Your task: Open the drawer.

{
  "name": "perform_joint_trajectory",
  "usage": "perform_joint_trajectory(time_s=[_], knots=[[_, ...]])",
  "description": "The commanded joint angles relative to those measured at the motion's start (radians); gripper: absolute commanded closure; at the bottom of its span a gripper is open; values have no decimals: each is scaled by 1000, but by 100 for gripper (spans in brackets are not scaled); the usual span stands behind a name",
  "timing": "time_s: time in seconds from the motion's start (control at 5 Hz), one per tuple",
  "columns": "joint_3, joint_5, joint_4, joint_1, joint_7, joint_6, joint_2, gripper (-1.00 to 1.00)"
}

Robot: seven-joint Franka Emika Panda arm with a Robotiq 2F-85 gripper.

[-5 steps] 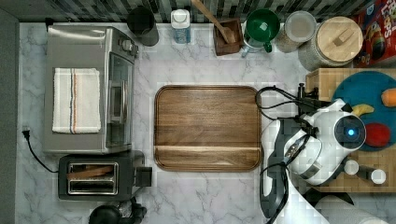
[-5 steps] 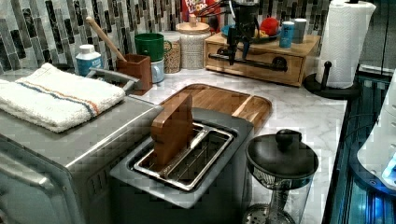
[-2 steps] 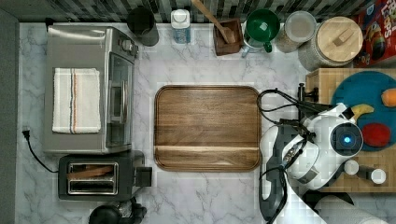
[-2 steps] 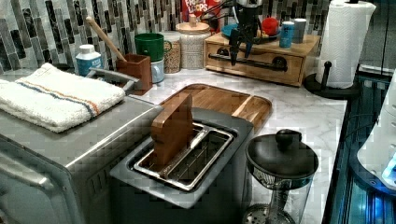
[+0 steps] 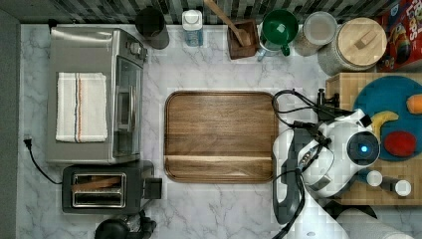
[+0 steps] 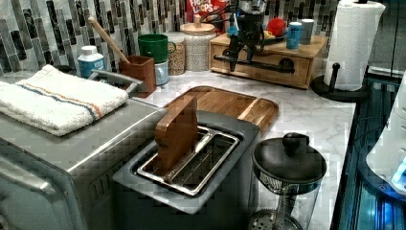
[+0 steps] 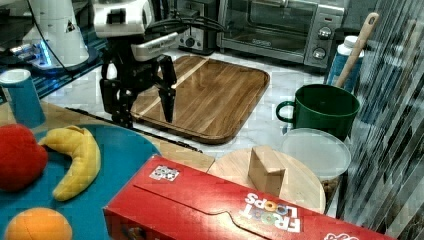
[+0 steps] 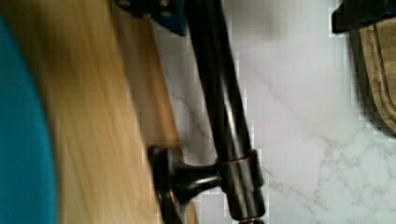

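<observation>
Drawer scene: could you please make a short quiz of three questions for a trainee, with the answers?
1. True or false: the gripper is open, with the black handle of the drawer between its fingers.
2. In the top view, what lies between the toaster oven and the drawer? A) a wooden tray B) a kettle C) a knife
3. Fill in: the yellow fruit on the blue plate is a ___.
Key: 1 true; 2 A; 3 banana.
</observation>
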Motion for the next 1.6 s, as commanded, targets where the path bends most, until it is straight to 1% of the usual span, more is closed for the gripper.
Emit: perform_joint_trajectory(time_s=[0.2,0.4,0.6,0.8,1.0,1.2,1.4,1.6], knots=[[12,-44,-14,88,116,-73,-59,-100],[53,-15,-8,103,134,-80,-35,-100],[84,-9,-68,139,158,14,-38,-100],[129,20,-95,158,148,-57,-81,-100],[174,63,-84,167,138,-115,-78,-100],[210,91,-105,179,152,-100,-93,-100],[236,76,-94,167,188,-102,-79,-100],[249,57,-87,163,261,-154,-99,-100]])
